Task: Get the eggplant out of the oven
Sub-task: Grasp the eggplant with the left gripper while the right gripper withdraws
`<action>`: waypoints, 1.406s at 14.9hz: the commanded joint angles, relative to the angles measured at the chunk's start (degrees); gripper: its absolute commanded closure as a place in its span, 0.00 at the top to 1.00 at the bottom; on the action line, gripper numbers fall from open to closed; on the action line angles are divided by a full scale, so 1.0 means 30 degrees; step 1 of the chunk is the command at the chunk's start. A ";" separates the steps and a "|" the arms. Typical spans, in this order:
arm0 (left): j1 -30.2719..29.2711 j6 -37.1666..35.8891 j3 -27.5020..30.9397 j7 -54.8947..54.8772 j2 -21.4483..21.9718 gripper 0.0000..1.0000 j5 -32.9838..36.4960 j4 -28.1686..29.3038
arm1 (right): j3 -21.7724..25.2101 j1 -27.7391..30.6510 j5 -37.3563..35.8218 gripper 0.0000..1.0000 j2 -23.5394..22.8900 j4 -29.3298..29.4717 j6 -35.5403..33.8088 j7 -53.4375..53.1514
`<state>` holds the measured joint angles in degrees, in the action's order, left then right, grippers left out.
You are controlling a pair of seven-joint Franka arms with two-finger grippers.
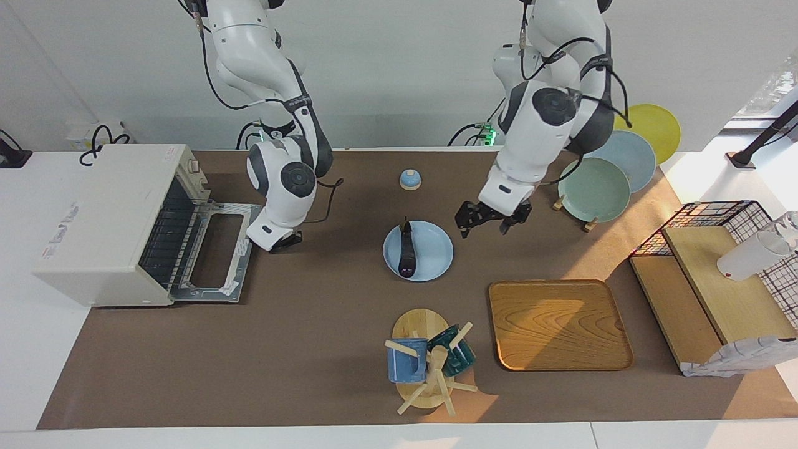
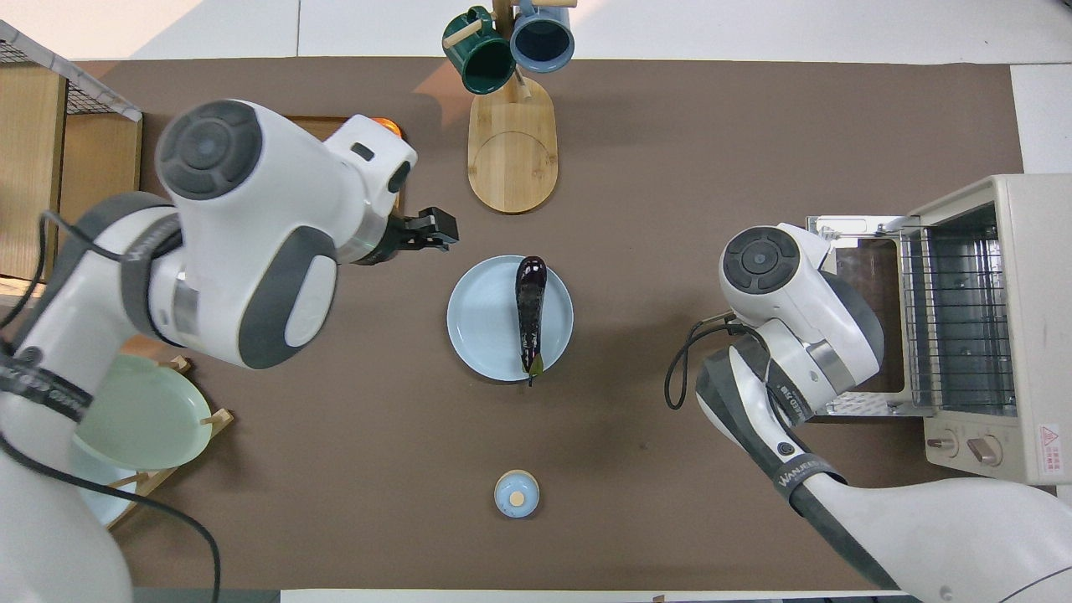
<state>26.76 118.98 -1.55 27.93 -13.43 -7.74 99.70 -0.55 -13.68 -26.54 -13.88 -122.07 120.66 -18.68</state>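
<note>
The boxy cream-white toaster oven is seen with its door dropped open. The right gripper is parked beside it, finger state can't be told. The glossy dark purple eggplant is laid on a round pale blue plate. The left gripper is held just beside it, fingers spread, nothing gripped.

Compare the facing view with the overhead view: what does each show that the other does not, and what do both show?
Only the facing view shows the yellow plate, the white cup and the whole wooden tray. Only the overhead view shows the oven's knobs clearly. Both show the eggplant lying on the blue plate, the oven door down, the rack bare, and the left gripper beside the plate.
</note>
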 commanded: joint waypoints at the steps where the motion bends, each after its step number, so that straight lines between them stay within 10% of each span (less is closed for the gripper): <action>1: 0.1941 0.3453 0.0340 0.0095 -0.0939 1.00 -0.0407 0.1481 | -0.0286 0.0691 -0.1346 0.00 0.0700 -0.0910 0.0504 0.0568; 10: 0.3706 0.6072 0.0340 -0.0578 -0.3464 1.00 -0.0378 0.1573 | -0.0257 0.2007 -0.2317 0.00 0.1838 -0.0064 -0.1249 0.5918; 21: 0.3824 0.6131 0.0340 -0.1134 -0.3289 0.68 -0.0378 0.2393 | -0.0257 0.5144 -0.0296 0.00 0.5092 0.1610 -0.4649 1.2022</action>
<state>37.84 136.55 -1.08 25.77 -24.33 -8.15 105.35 -0.96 0.17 -28.19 1.36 -117.10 108.06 15.22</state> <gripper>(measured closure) 0.181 0.991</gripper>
